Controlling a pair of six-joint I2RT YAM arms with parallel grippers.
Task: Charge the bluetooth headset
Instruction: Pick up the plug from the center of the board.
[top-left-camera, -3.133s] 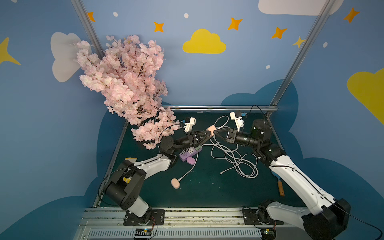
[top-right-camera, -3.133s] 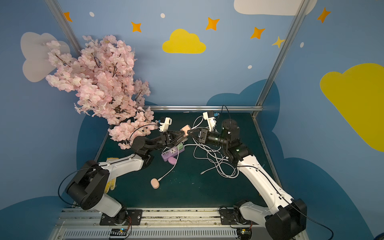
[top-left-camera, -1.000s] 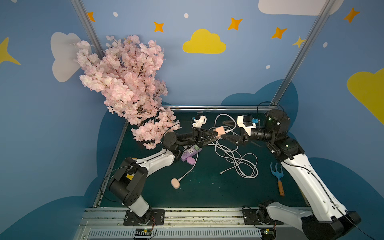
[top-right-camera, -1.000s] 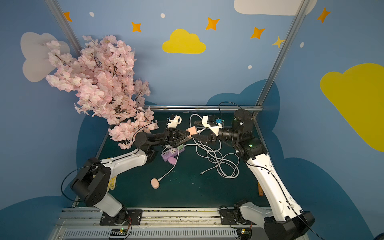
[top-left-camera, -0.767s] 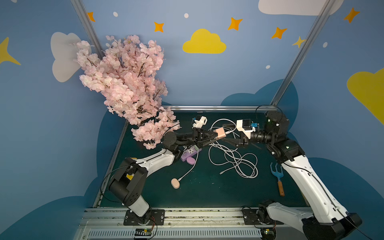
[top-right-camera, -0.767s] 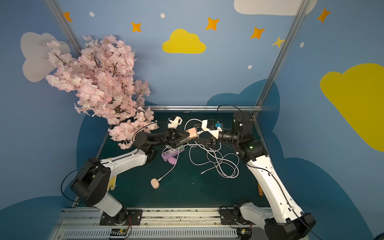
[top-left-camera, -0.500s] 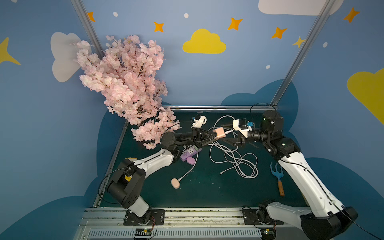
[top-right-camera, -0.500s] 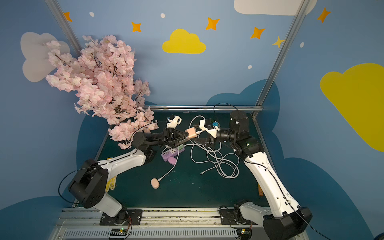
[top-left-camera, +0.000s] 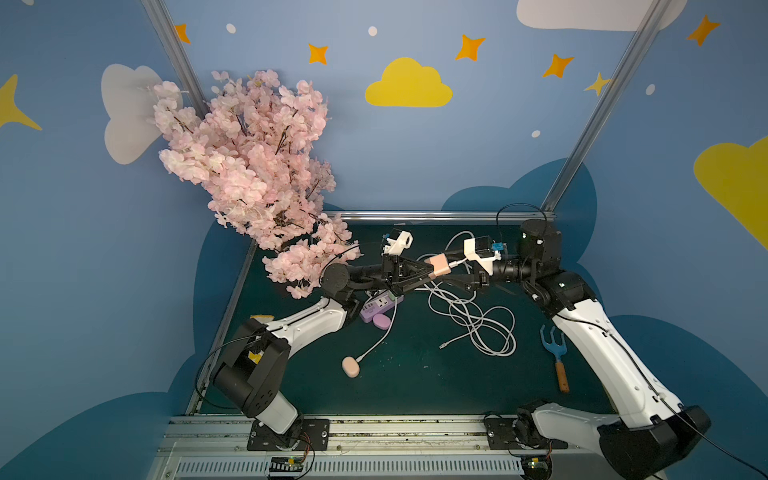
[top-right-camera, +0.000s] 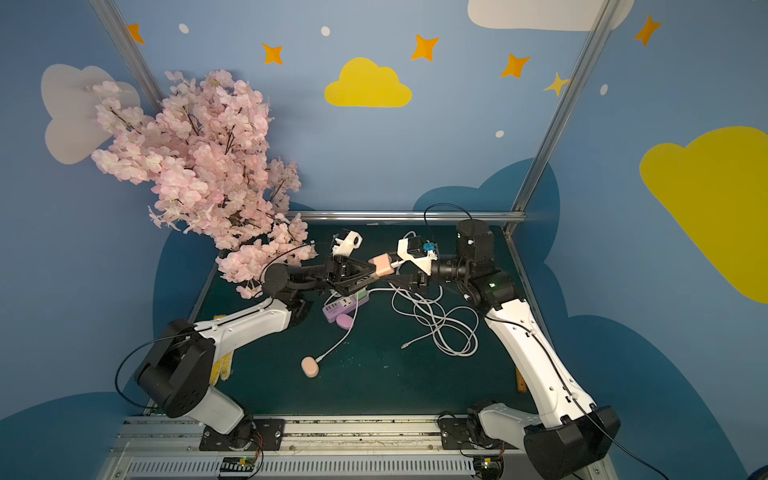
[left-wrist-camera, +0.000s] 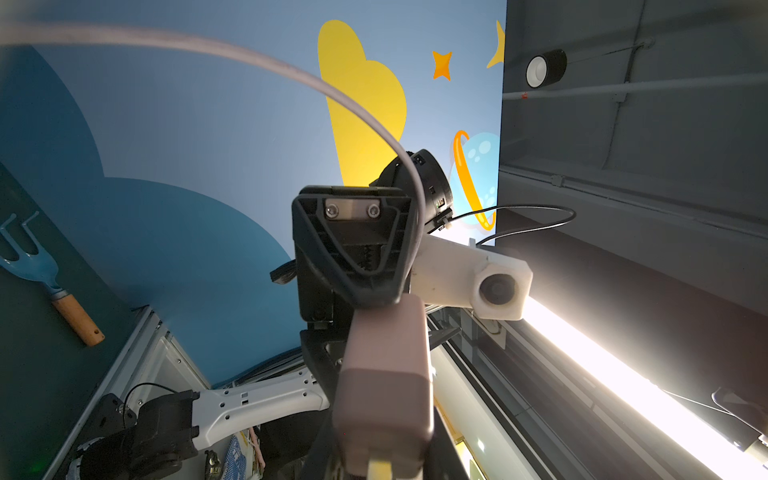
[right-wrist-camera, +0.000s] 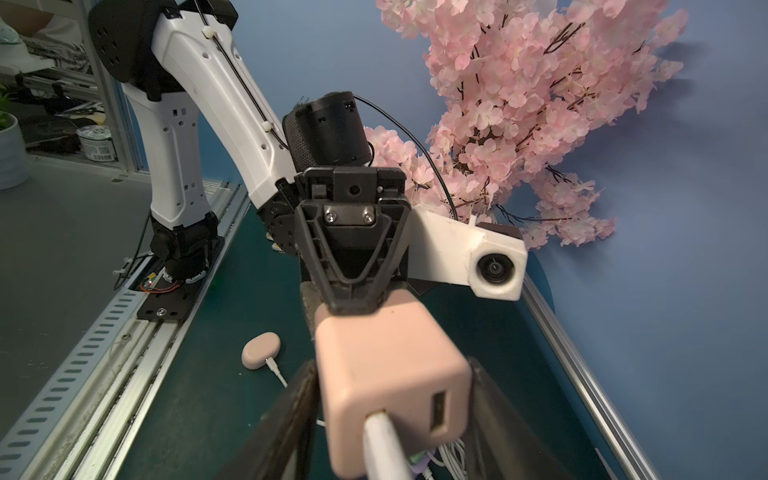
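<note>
The bluetooth headset is a pink oval case (top-left-camera: 351, 367) (top-right-camera: 309, 367) (right-wrist-camera: 261, 351) lying on the green mat with a white cable in it. Above the mat, my left gripper (top-left-camera: 431, 271) (top-right-camera: 373, 267) (left-wrist-camera: 382, 440) is shut on a pink charger adapter (top-left-camera: 439, 266) (top-right-camera: 383, 264) (right-wrist-camera: 386, 365). A white cable plug (right-wrist-camera: 384, 446) sits in one of its ports. My right gripper (top-left-camera: 451, 272) (top-right-camera: 395, 270) (right-wrist-camera: 395, 419) faces it, one finger close along each side of the adapter. Whether they press on it does not show.
A purple power strip (top-left-camera: 376, 307) (top-right-camera: 343, 307) lies under the left gripper. A loose coil of white cable (top-left-camera: 478, 324) (top-right-camera: 440, 324) spreads at mid mat. A blue hand rake (top-left-camera: 555, 353) lies at the right edge. The pink blossom tree (top-left-camera: 257, 166) overhangs the back left.
My right gripper has moved left, up to the adapter, and its jaws have narrowed around it. The left gripper holds the adapter in about the same place.
</note>
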